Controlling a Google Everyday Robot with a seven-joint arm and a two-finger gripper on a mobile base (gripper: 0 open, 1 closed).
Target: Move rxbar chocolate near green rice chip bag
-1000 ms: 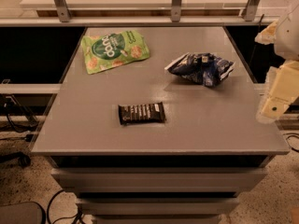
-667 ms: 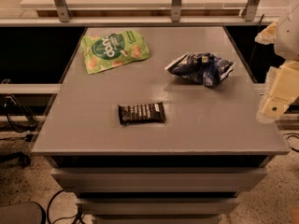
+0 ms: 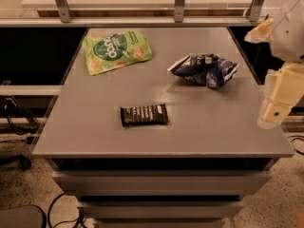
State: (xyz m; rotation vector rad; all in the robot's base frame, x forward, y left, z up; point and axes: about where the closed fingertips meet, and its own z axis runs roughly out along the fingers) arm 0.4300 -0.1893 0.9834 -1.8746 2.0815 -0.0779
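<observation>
The rxbar chocolate (image 3: 144,115), a small dark bar with pale lettering, lies flat near the front middle of the grey table (image 3: 95,132). The green rice chip bag (image 3: 116,50) lies flat at the back left of the table, well apart from the bar. My gripper (image 3: 277,99) hangs at the right edge of the view, beside the table's right side, far to the right of the bar and holding nothing that I can see.
A crumpled dark blue and white snack bag (image 3: 204,69) lies at the back right of the table. A metal rail with posts (image 3: 179,4) runs behind the table. Drawers sit below the front edge, cables on the floor.
</observation>
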